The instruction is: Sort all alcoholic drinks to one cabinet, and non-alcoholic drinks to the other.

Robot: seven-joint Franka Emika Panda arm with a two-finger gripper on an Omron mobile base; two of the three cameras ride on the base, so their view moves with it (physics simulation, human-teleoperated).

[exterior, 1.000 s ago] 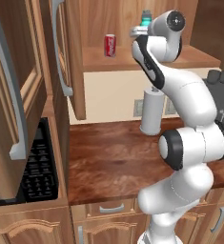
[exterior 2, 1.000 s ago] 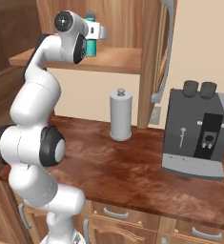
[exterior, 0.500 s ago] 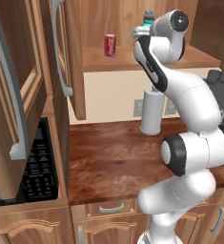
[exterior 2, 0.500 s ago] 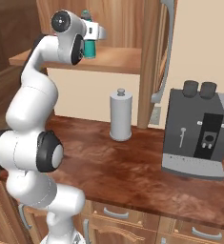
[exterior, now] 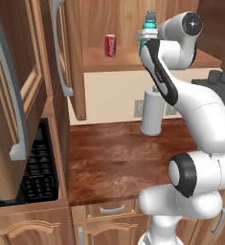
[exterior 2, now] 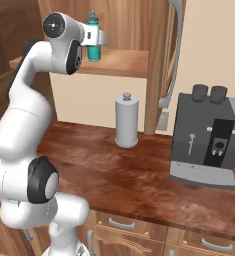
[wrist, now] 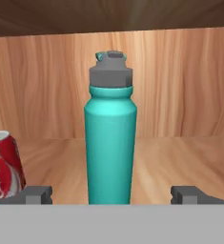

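Observation:
A teal bottle [wrist: 110, 138] with a grey cap stands upright on the open upper cabinet's shelf [exterior: 181, 58]. It shows too in the left base view [exterior: 150, 20] and the right base view [exterior 2: 93, 44]. A red soda can [exterior: 110, 46] stands on the same shelf, to the bottle's left [wrist: 4, 167]. My gripper [wrist: 111, 195] is open just in front of the bottle, its fingertips [wrist: 35, 194] spread wide to either side without touching it. The hand [exterior: 145, 36] is raised to shelf height [exterior 2: 96, 36]. The alcoholic drinks are out of view.
A grey canister [exterior: 151, 112] stands on the wooden counter under the shelf [exterior 2: 126, 120]. A coffee machine [exterior 2: 209, 140] sits at the counter's right. Open cabinet doors [exterior: 61, 52] hang at the left, with a black microwave [exterior: 37, 167] below them.
The hand has drawn back a little from the teal bottle, which stays standing on the shelf. The jaws have spread slightly wider.

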